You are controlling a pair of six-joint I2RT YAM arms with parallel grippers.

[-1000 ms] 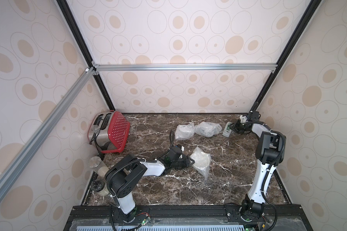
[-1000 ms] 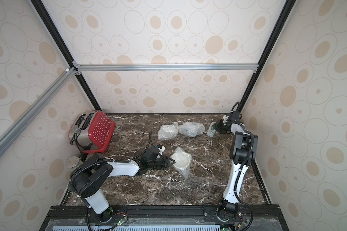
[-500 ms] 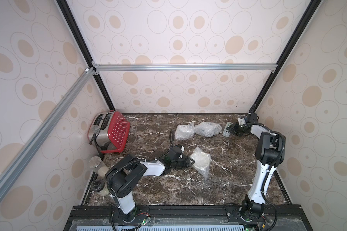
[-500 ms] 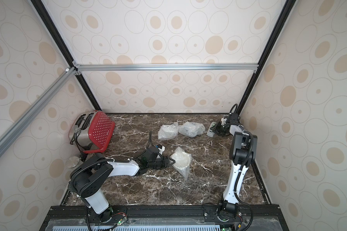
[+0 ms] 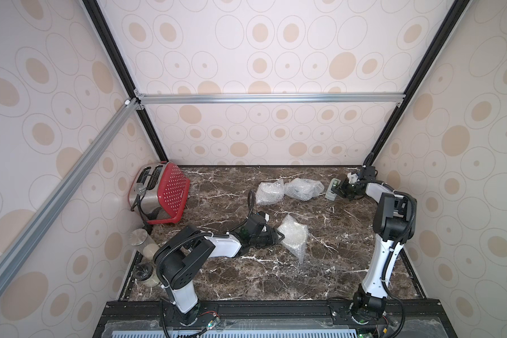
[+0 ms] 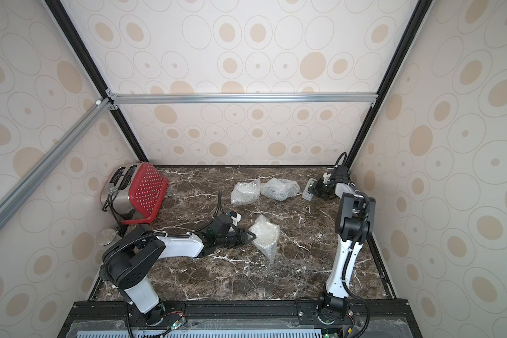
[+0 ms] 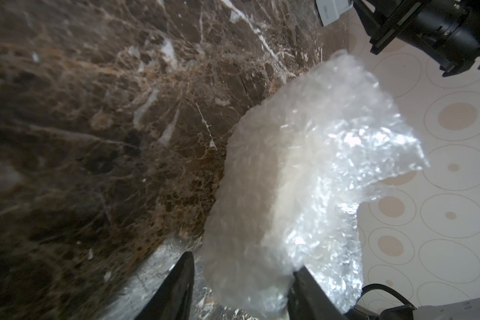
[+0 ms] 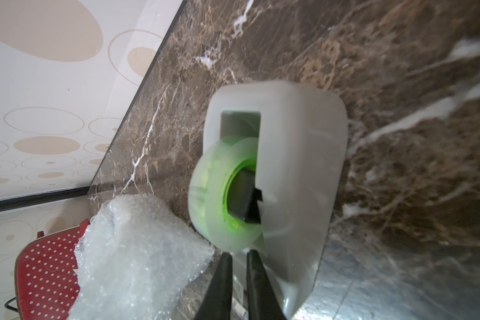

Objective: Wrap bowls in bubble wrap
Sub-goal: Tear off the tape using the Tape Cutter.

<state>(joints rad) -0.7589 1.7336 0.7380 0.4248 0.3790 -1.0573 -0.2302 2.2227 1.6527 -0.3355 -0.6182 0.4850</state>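
- Three bundles of bubble wrap lie on the marble table (image 5: 343,263). The first bundle (image 5: 270,191) and the second bundle (image 5: 303,188) sit side by side near the back wall, touching or nearly so. The third bundle (image 5: 293,235) lies nearer the middle, well apart from them.
- Through the third bundle you can see a cream-white bowl (image 7: 277,191). The two back bundles are too clouded to show what they hold, though both are bunched around something.
- By my judgement you are most of the way through. Two wraps look finished, and the third is folded over its bowl with a loose tail trailing toward the front edge. What remains is securing it.
- Your left gripper (image 7: 243,266) is clamped on the third bundle, one finger on each side of its crumpled end. That arm is stretched low across the table with the wrist tilted down.
- Your right gripper (image 8: 237,253) is at the tape dispenser (image 8: 302,166) in the back right corner, near the second bundle. Its fingers are drawn almost together at the edge of the green-cored tape roll (image 8: 214,194). You cannot tell from these views whether a tape end is pinched between them.
- Your right arm rises from its base with the elbow high and the forearm reaching toward the back wall.
- The red toaster (image 5: 158,193) and two lidded glass jars (image 5: 139,238) stand along the left wall, clear of the work.
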